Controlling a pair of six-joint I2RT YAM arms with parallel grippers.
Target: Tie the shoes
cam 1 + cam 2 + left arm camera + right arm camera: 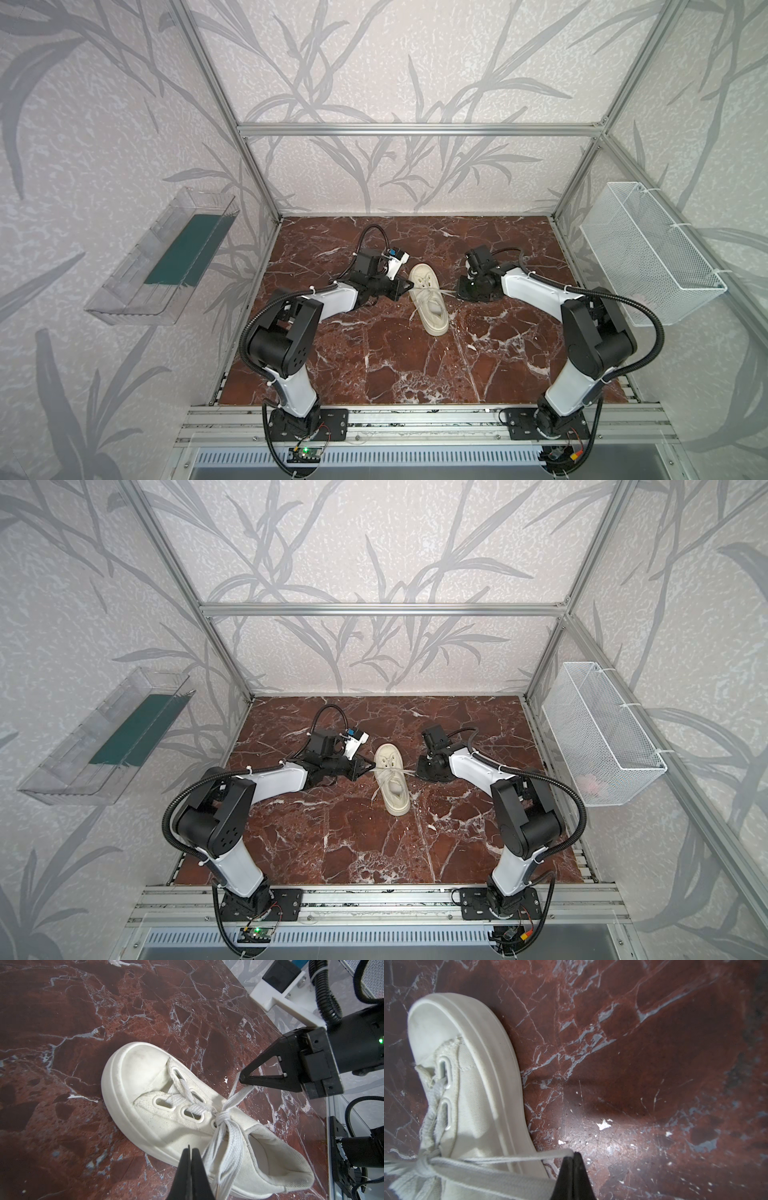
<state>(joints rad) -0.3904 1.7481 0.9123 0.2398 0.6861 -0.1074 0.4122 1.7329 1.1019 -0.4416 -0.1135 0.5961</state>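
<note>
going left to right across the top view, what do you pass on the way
clear wall tray → left end effector → cream sneaker → right end effector → white wire basket

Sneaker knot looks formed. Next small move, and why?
Probably ease the left end effector slightly away from the sneaker. The lace to the shut right end effector is taut, while the loop running from the knot to the shut left one, which seems to pinch it, looks looser.
</note>
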